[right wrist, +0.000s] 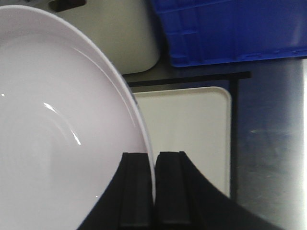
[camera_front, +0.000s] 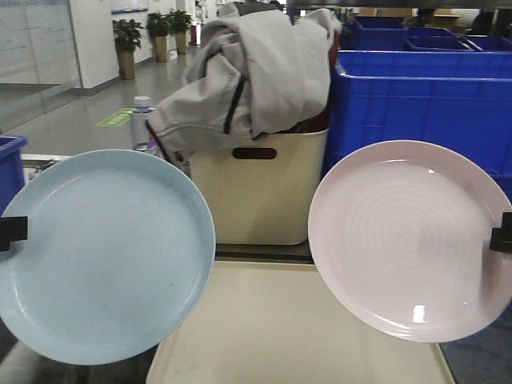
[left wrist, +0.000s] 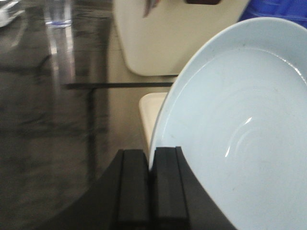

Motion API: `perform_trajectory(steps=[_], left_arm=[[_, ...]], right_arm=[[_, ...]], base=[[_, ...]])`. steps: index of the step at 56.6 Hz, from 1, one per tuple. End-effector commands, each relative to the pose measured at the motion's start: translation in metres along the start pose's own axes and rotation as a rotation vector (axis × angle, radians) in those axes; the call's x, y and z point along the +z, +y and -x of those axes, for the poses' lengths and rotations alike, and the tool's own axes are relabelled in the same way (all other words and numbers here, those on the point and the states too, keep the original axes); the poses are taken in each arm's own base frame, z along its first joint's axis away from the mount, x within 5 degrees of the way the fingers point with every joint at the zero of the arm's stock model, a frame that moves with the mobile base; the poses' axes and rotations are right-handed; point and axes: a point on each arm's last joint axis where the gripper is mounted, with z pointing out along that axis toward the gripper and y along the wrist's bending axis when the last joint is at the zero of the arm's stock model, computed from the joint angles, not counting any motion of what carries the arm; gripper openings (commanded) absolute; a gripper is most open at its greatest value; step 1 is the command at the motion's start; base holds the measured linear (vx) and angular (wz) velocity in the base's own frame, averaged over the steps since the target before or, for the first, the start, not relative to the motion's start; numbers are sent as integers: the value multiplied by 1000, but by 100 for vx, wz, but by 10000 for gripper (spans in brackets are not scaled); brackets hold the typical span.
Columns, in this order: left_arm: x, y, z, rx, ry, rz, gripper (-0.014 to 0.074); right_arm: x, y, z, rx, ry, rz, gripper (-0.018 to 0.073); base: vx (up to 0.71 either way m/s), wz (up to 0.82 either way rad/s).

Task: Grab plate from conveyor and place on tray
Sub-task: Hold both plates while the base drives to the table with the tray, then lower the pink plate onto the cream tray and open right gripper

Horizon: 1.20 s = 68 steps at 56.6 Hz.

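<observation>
Fingers (left wrist: 132,187) of our left gripper (left wrist: 149,154) stand close together, clamped on the rim of a pale blue plate (left wrist: 240,134), with one finger on each face of the rim. Fingers (right wrist: 136,191) of our right gripper (right wrist: 154,158) pinch the rim of a pale pink plate (right wrist: 62,134) in the same way.

From the left fingers the blue plate spreads away to the right. From the right fingers the pink plate spreads away to the left. In the front view we hold both plates up and steeply tilted, each gripped at its outer edge, with a gap between them so that they do not touch.

Just past both sets of fingertips lies the tray (camera_front: 264,328), flat and cream-beige, below the gap between the plates. One rounded corner shows ahead of the left fingers beside the blue rim, and another shows ahead of the right fingers beside the pink rim. Neither plate rests on it. Left of the left fingers runs a dark glossy surface (left wrist: 43,120); we cannot tell what it is.

Beyond the tray's far edge stands a cream tub (camera_front: 264,192) with a handle slot, and a grey jacket (camera_front: 256,72) is heaped in its top. Far ahead of the right fingers, blue crates (camera_front: 424,104) stand beside the tub. Far ahead of the left fingers, a bottle (camera_front: 142,120) rises behind the blue plate. Farthest off, potted plants (camera_front: 126,40) stand along a wall.
</observation>
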Motion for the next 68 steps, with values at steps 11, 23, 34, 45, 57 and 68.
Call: perform_trajectory(steps=[11, 23, 34, 45, 57, 68], left_arm=[[0, -3, 14, -25, -91, -17, -6], [11, 0, 13, -31, -61, -12, -6], [14, 0, 12, -32, -55, -11, -6], [14, 0, 12, -32, -55, -11, -6], [14, 0, 12, -32, -55, -11, -6], [14, 0, 12, -32, -56, -11, -6]], right_arm=[[-12, 5, 15, -1, -124, 18, -9], [-12, 5, 14, -1, -123, 18, -9], [-12, 5, 14, -1, -123, 18, -9], [-12, 5, 14, -1, -123, 18, -9], [-12, 5, 15, 1, -129, 19, -9], [-12, 7, 17, 25, -155, 39, -9]], base=[[16, -40], [5, -9], [0, -1], [0, 0], [0, 0], [0, 0]])
